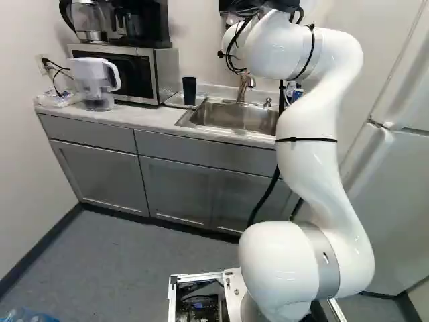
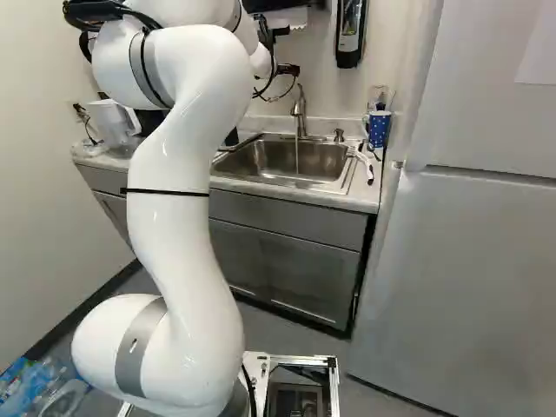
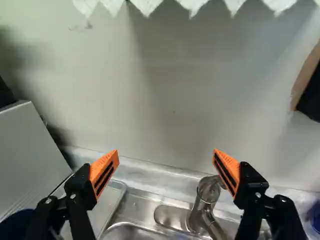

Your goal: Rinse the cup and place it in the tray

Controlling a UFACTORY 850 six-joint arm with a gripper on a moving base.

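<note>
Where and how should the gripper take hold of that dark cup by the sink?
I'd come in level from the front of the counter and grip the dark cup mid-height by its side walls. It stands upright with nearly straight sides and no handle showing; the microwave is on the side away from the sink.

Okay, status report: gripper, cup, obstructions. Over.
Gripper open, gripping nothing. Dark cup standing on tray, between microwave and sink. Faucet looks close to one finger; contact unclear.
</note>
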